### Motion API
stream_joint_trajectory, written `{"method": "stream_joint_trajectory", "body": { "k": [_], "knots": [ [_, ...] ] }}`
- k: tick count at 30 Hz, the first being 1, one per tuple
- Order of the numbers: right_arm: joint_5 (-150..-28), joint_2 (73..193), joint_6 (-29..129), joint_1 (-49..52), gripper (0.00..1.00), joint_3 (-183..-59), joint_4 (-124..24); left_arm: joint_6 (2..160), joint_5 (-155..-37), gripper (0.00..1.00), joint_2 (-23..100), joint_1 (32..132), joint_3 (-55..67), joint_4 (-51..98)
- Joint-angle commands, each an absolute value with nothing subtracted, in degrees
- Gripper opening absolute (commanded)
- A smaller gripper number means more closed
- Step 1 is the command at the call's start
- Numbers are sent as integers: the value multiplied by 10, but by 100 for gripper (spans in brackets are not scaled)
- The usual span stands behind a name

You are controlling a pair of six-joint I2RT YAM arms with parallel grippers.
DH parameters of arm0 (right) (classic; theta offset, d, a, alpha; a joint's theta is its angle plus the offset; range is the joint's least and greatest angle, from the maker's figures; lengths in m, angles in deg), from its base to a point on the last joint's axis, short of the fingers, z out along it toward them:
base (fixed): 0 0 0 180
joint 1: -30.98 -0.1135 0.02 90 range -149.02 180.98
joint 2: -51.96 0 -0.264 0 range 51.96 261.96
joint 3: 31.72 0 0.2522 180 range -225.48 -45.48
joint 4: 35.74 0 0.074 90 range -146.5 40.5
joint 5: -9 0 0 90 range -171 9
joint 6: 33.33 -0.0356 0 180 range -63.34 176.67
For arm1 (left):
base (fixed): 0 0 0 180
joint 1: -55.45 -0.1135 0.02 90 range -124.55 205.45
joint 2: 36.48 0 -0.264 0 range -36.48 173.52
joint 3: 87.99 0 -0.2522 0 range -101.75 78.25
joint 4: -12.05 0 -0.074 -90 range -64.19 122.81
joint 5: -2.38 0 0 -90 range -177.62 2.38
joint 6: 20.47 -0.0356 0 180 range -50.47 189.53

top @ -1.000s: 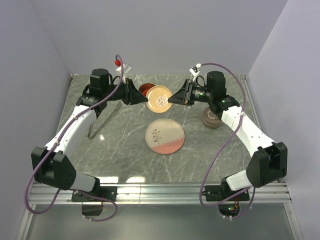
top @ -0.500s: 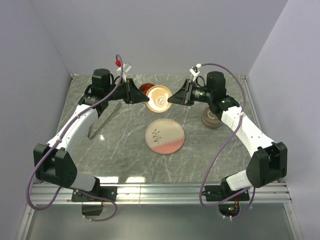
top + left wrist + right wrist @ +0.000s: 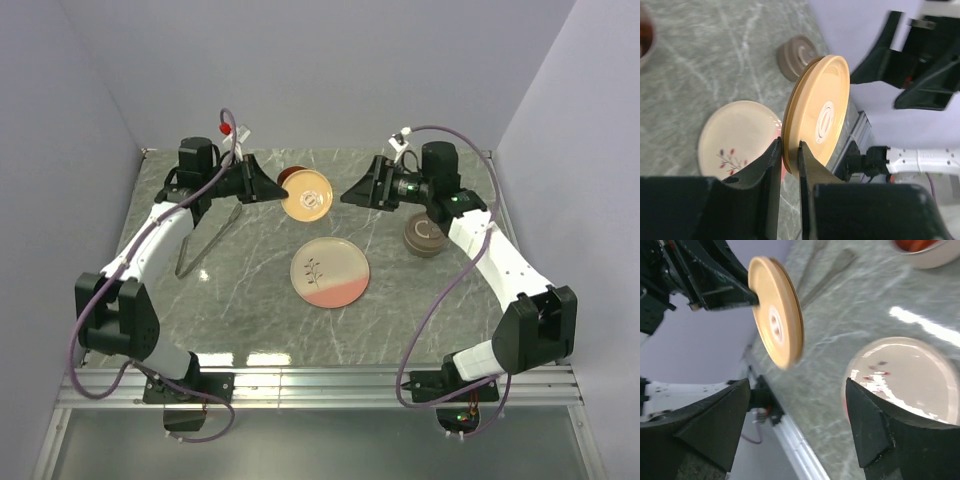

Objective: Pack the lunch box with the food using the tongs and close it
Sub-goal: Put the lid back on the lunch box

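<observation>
Top external view: left gripper (image 3: 270,192) clamps the tan round lid (image 3: 307,196) by its rim, upper centre; right gripper (image 3: 346,196) jaws apart, just right of it. Tongs (image 3: 208,238) lie centre-left on the table (image 3: 250,320).

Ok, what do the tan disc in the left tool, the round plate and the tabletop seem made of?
The disc looks like matte plastic: even tan colour, moulded rim and centre ring. The plate seems glazed ceramic or melamine, given its glossy highlights. The tabletop is polished grey with white veins; stone or laminate, unclear.
</observation>
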State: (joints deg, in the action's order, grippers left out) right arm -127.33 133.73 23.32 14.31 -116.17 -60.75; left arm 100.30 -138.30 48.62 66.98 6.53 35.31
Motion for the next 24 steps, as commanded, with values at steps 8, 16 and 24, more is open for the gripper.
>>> {"method": "stream_joint_trajectory", "body": {
  "k": [8,16,24],
  "knots": [
    [-1246,1326,369,238,87,-1200,-739,1053,-1347,0,643,627,-42,371],
    [-1241,1290,392,256,88,-1173,-739,1086,-1275,0,793,618,-211,411],
    [-1241,1268,405,262,88,-1163,-744,1090,-1233,0,902,617,-320,430]
  ]
}}
